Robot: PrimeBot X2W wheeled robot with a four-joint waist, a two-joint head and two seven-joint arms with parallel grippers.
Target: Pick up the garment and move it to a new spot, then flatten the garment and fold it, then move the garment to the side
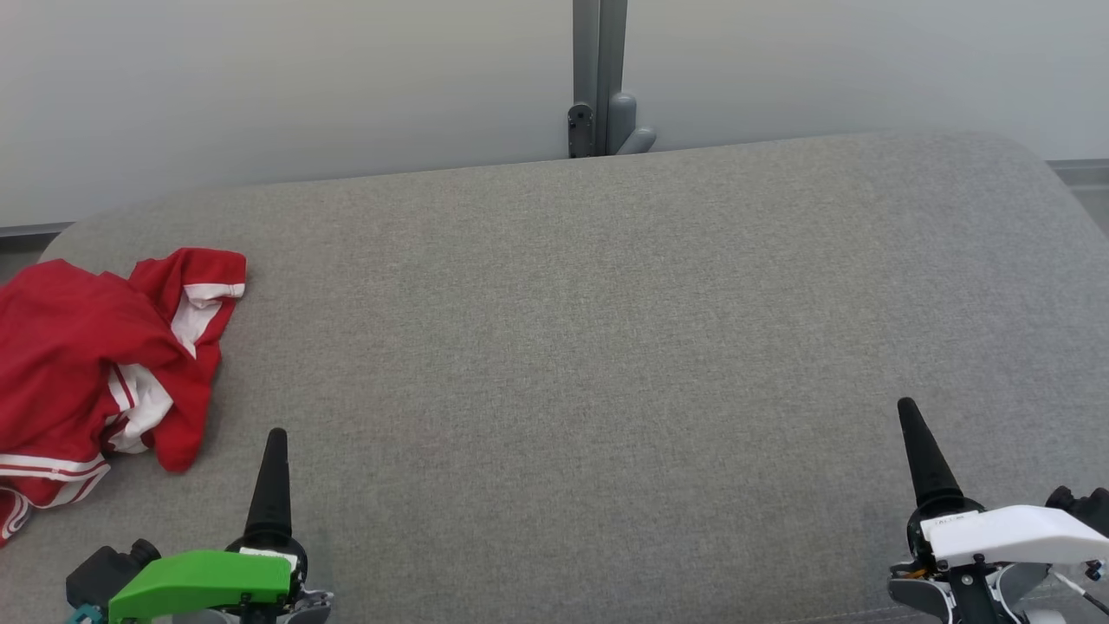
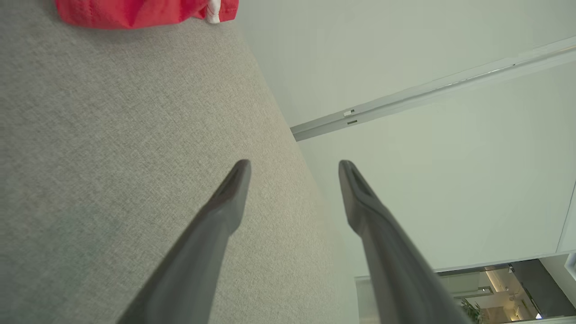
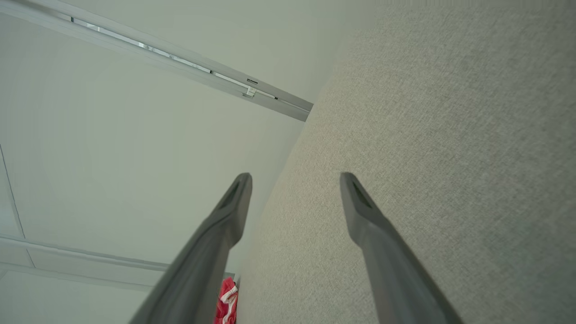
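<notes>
At the left edge of the grey cloth-covered table (image 1: pixel 606 303) the red garment with white stripes (image 1: pixel 78 347) lies crumpled, its near part running out of the head view. Just beside it but not touching, the left gripper (image 2: pixel 292 164) hovers with jaws spread and empty. Broad grey cloth stretches to the rounded right edge, where the right gripper (image 3: pixel 294 176) hangs, jaws likewise released. Behind the far edge stands a pale wall (image 1: pixel 260 87).

Obstacle: red garment (image 1: pixel 95 364), a crumpled heap on the grey padded surface (image 1: pixel 606 347). Free room: open fabric everywhere right of the garment. Behind and right of the garment: grey post (image 1: pixel 598 78) at the wall (image 1: pixel 260 87), off the surface.
</notes>
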